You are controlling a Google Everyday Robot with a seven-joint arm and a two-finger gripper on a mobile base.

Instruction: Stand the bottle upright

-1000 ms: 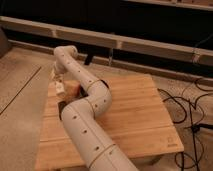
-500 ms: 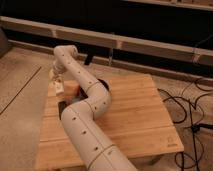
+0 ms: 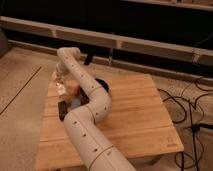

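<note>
hand (image 3: 61,84) pressed together, far-left table (image 3: 130,120) corner | one bottle (image 3: 62,91) | one black bar (image 3: 62,109)

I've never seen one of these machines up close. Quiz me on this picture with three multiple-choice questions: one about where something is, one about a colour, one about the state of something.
1. Where is the tool?
A. over the table's left edge
B. over the right corner
C. down on the floor

2. What colour is the arm?
A. bright red
B. pale whitish
C. green

3. How is the tool set?
A. shut
B. wide open
C. taken off the arm

Answers: 1 A, the arm ends above the left side of the wooden table, near the bottle and the black bar. 2 B, its segments look whitish. 3 A, the tool is closed.
</note>
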